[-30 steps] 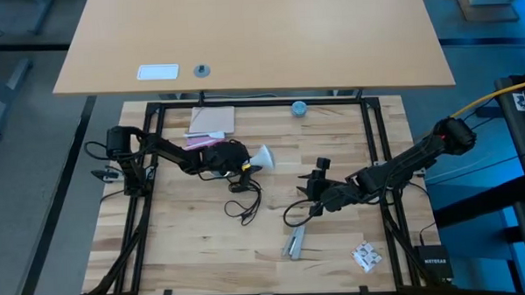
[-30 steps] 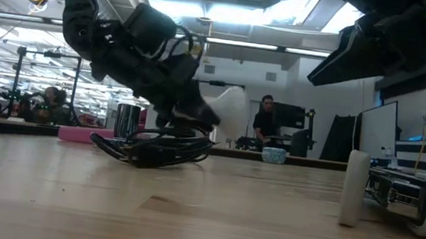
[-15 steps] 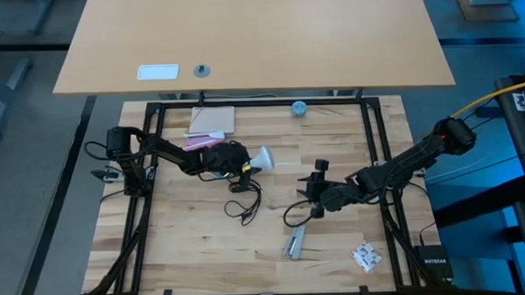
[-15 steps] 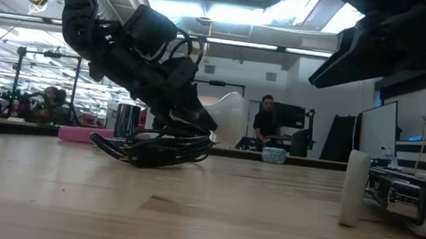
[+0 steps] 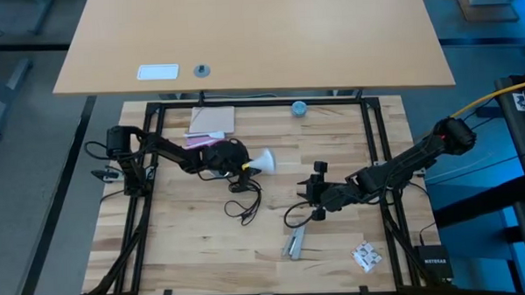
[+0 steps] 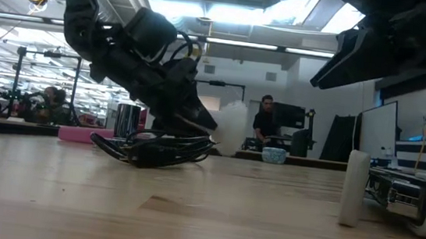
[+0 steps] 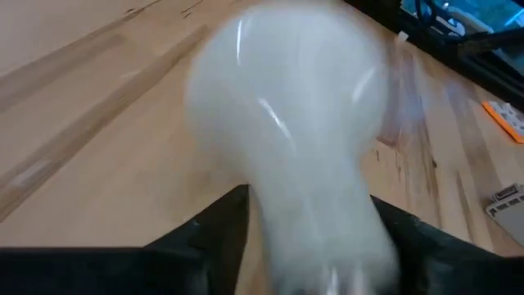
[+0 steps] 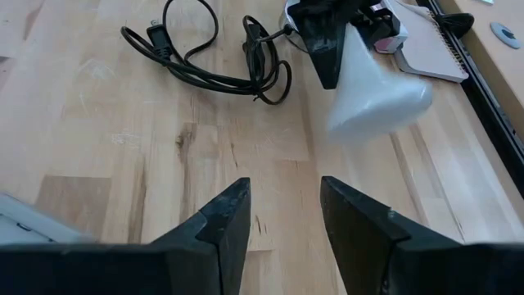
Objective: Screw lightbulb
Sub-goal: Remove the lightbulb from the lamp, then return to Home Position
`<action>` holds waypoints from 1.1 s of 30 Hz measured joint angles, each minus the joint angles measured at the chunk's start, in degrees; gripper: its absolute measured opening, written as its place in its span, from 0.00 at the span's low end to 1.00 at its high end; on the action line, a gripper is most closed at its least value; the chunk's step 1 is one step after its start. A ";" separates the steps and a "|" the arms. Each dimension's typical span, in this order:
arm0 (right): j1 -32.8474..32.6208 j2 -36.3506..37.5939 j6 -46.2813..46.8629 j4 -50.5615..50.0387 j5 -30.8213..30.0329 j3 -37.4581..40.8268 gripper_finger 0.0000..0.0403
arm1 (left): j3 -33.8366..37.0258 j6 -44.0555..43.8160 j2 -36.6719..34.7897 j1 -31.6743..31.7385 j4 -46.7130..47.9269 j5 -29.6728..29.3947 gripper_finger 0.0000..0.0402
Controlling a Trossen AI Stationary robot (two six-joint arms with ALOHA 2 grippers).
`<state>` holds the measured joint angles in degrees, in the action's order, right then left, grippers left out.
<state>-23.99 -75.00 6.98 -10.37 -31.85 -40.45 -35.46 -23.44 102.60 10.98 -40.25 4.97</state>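
The white frosted lightbulb (image 5: 263, 160) is held above the table's middle, its globe toward the table's right. It fills the left wrist view (image 7: 286, 115) and shows in the low view (image 6: 232, 125) and the right wrist view (image 8: 378, 82). My left gripper (image 5: 244, 166) is opening around it. My right gripper (image 5: 317, 174) is open and empty to the right of the bulb and nearer the front. In its own view (image 8: 285, 192) it points toward the bulb. My left gripper has the bulb's narrow neck end (image 7: 315, 225) between its two fingers (image 7: 214, 225), coming from the table's left and slanting down. The bulb sticks out past the fingertips, globe first, lifted clear of the table (image 6: 232, 125).
A black cord with a plug (image 5: 244, 197) lies below and in front of the bulb. A notebook (image 5: 212, 121) and a blue round object (image 5: 299, 108) lie at the far side. A grey tool (image 5: 295, 244) and a small packet (image 5: 366, 256) lie at the near right.
The bulb's globe end has sunk a little toward the table in my left gripper's hold. It shows blurred now.
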 joint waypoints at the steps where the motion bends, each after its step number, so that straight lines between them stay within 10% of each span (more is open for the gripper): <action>1: 0.00 0.00 0.00 0.01 0.00 0.00 0.38 | 0.00 -0.14 0.00 0.06 0.32 0.01 0.49; 16: 0.00 0.00 0.00 0.00 0.00 0.00 0.38 | 0.02 6.02 -2.14 -2.23 -7.87 1.49 0.65; 33: 0.00 0.02 0.00 -0.01 -0.01 -0.02 0.38 | 7.71 25.98 -40.94 -3.90 16.14 9.40 0.64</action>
<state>-23.99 -74.98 6.98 -10.38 -31.86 -40.47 -27.75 2.54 61.67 7.08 -24.11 14.37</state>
